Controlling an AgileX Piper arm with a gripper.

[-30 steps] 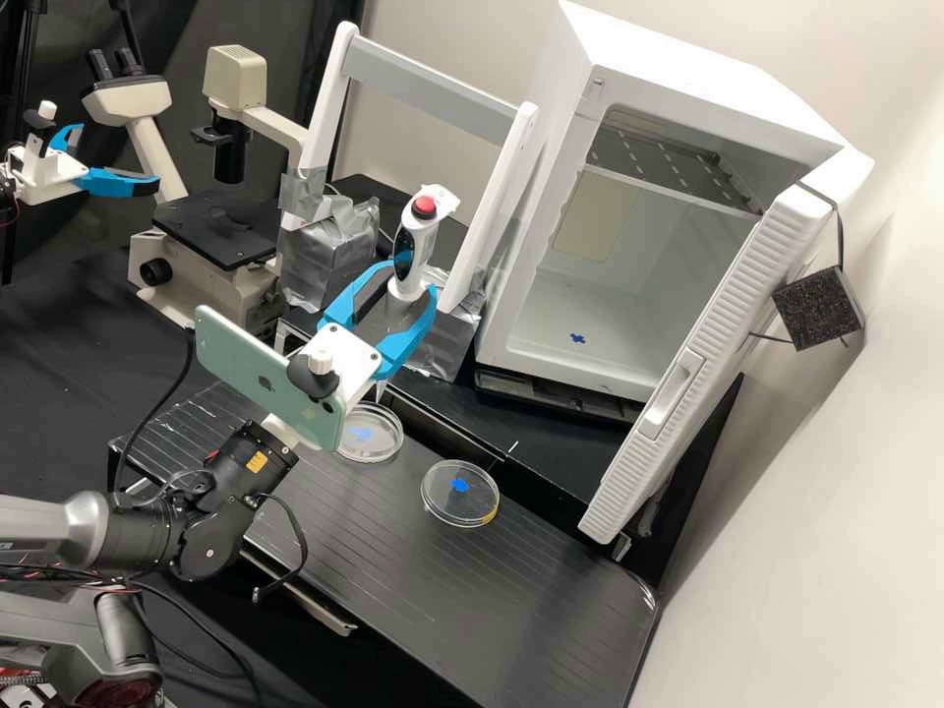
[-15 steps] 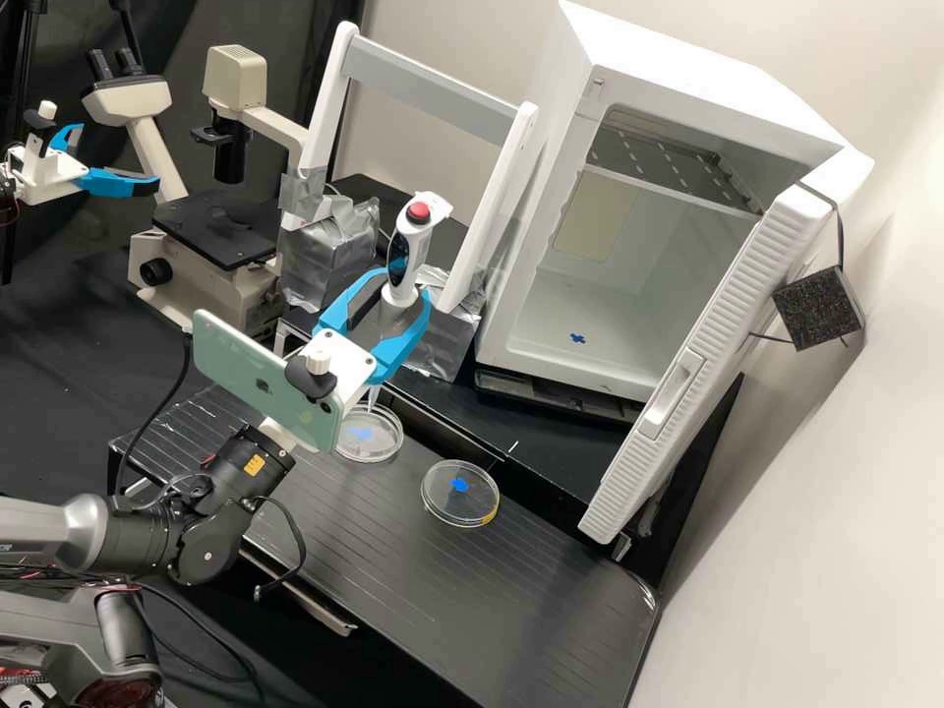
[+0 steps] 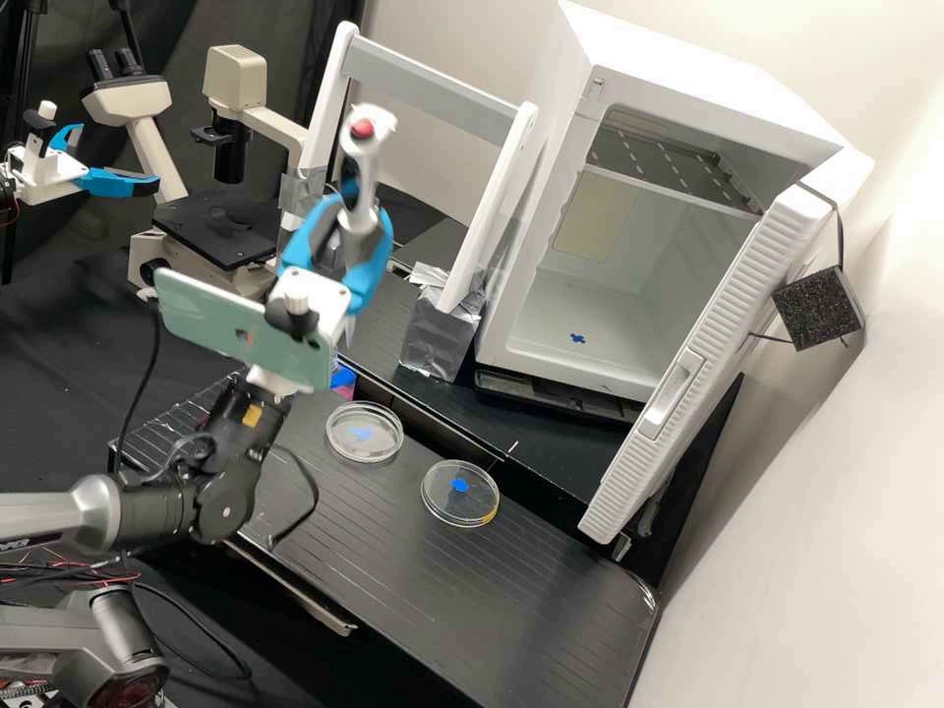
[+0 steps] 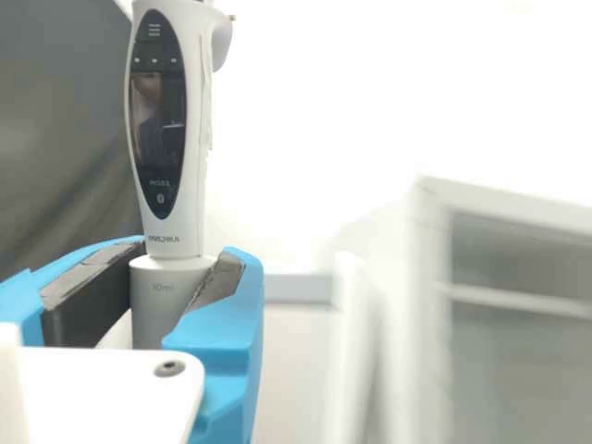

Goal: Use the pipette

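Two bright blue fingers of the white gripper [image 3: 356, 231] clasp the grey collar of a white-and-grey pipette with a dark oval screen and a red top button [image 3: 366, 177]; it stands nearly upright between them, and the wrist view shows a dark pad against either side. Just beside the gripper, on its arm side, is a pale green, flat rectangular phone [image 3: 236, 324]. Below the gripper and apart from it, a round, clear, shallow dish with a blue mark [image 3: 364, 433] rests on a black, grooved, flat board [image 3: 531, 580]. A second round, clear dish, also blue-marked [image 3: 460, 494], lies farther from the gripper on that board. Behind the gripper rises a white and grey upright frame [image 3: 442, 84]. Beyond the gripper, to its right in the high view, stands a boxy white cabinet, door open [image 3: 639, 295].
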